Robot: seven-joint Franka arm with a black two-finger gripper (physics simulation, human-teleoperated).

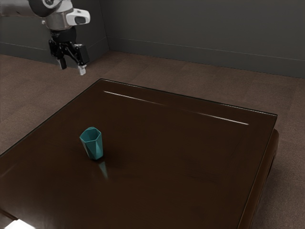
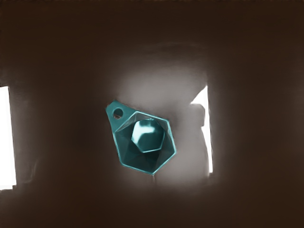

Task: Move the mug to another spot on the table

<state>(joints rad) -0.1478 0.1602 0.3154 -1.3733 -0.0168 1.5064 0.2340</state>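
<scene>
The mug (image 1: 91, 142) is teal, with flat facets down its sides and an angular rim. It stands upright on the table (image 1: 190, 143), toward the exterior view's left and rather nearer the near edge than the far one, with nothing touching it.

The table is a dark brown, glossy slab with rounded edges. Pale streaks of light lie along its far side, and a faint teal reflection lies just in front of the mug. Around it is a brown floor (image 1: 214, 81), and behind that a grey wall (image 1: 200, 28) with a skirting line.

The gripper (image 1: 72, 68) hangs high at the exterior view's upper left, well apart from the mug. Its fingers are spread and hold nothing.

The wrist view looks straight down into the mug (image 2: 145, 142). It shows the six-sided mouth, the lighter bottom inside, and a small handle tab (image 2: 116, 112) with a round hole, which the exterior view hides. The white patches on the table (image 2: 57, 57) beside it are probably reflections.
</scene>
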